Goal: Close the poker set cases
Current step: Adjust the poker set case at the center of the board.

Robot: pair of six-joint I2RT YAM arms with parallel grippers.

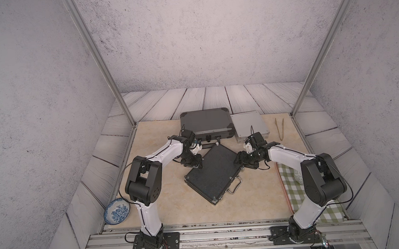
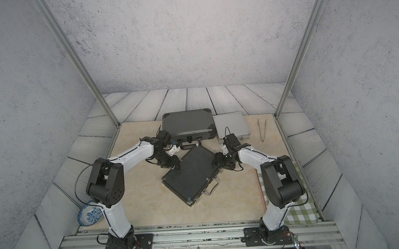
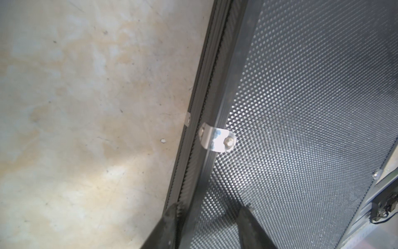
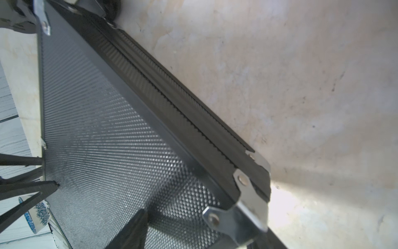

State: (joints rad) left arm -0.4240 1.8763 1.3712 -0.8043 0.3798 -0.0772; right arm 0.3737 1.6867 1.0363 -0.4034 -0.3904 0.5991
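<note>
The flat black case (image 1: pixel 216 173) lies skewed at mid-counter (image 1: pixel 165 201), lid side up. The ribbed dark-grey case (image 1: pixel 205 121) and the smooth silver case (image 1: pixel 249 124) sit at the far edge. The left pincer (image 1: pixel 195 166) and right pincer (image 1: pixel 240 166), jaws apart, straddle opposite rims of the black case's dimpled lid.

Caution: uneven pressure may slide this case across the smooth counter, or a finger may skid off the metal rim, leaving the seam unseated.

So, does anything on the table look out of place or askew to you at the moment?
The flat black case lies diagonally mid-table, unlike the roughly square-set dark-grey case and silver case behind it. One of its corners almost meets the dark-grey one's front. The blue-patterned dish sits right at the edge of the table.
</note>
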